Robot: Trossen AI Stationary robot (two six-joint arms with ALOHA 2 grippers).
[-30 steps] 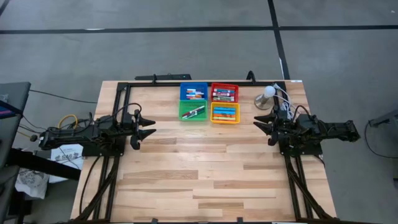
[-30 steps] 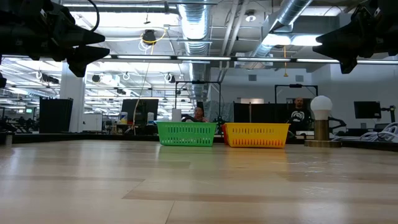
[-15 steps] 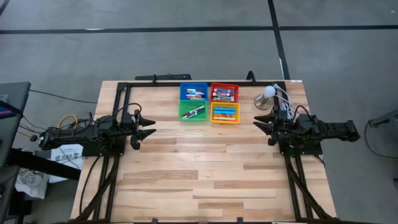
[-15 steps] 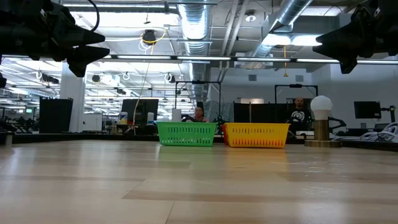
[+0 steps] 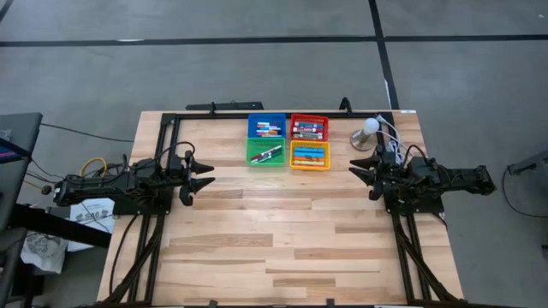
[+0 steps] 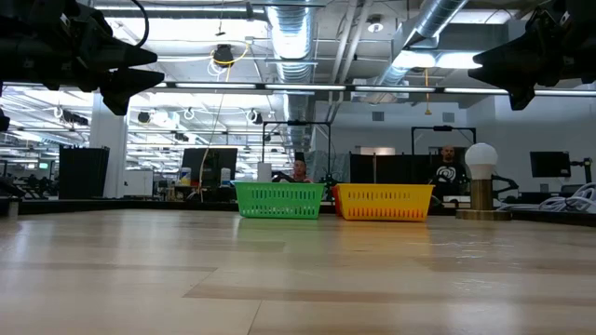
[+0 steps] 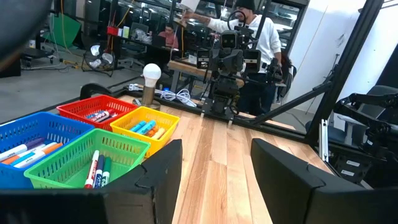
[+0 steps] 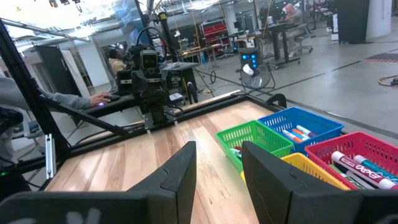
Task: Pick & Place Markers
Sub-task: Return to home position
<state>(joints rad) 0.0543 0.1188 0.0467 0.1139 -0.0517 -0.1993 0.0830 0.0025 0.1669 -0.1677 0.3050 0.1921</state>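
On the wooden table [image 5: 282,231], the left end effector [image 5: 205,175] hung at 9 o'clock and the right end effector [image 5: 360,172] at 3 o'clock, both released. At 12 o'clock, four coloured bins [image 5: 265,163] held the markers [image 5: 272,152].

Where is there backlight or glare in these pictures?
Low view: the bright ceiling lights behind turn the left hand and the right hand into black silhouettes, and the table reflects them faintly. High view: even light, no glare on the wood.
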